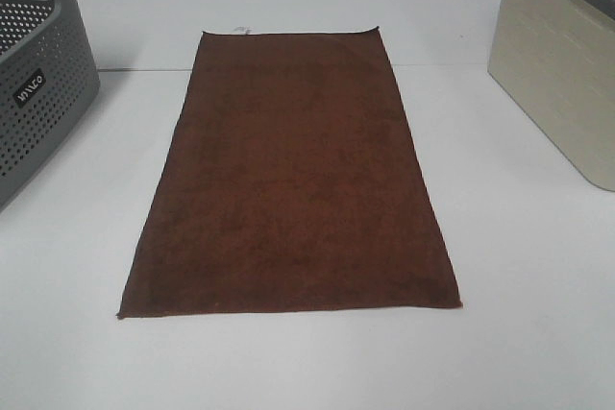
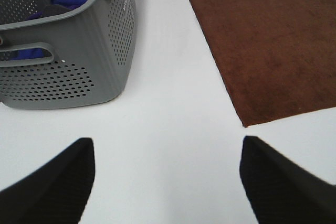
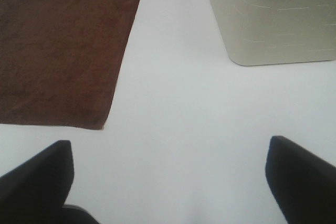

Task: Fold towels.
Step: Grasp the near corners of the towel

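Spread wide and empty, my left gripper and right gripper hang above the white table; I see the towel lying flat mid-frame, grey basket upper left, beige bin upper right.

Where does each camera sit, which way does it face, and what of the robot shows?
Exterior high: mounted high, looking down on towel and table; no robot shows.
Left wrist: on left arm, past open left tool toward grey basket.
Right wrist: on right arm, past open right tool toward beige bin.
Shared: all show the towel.
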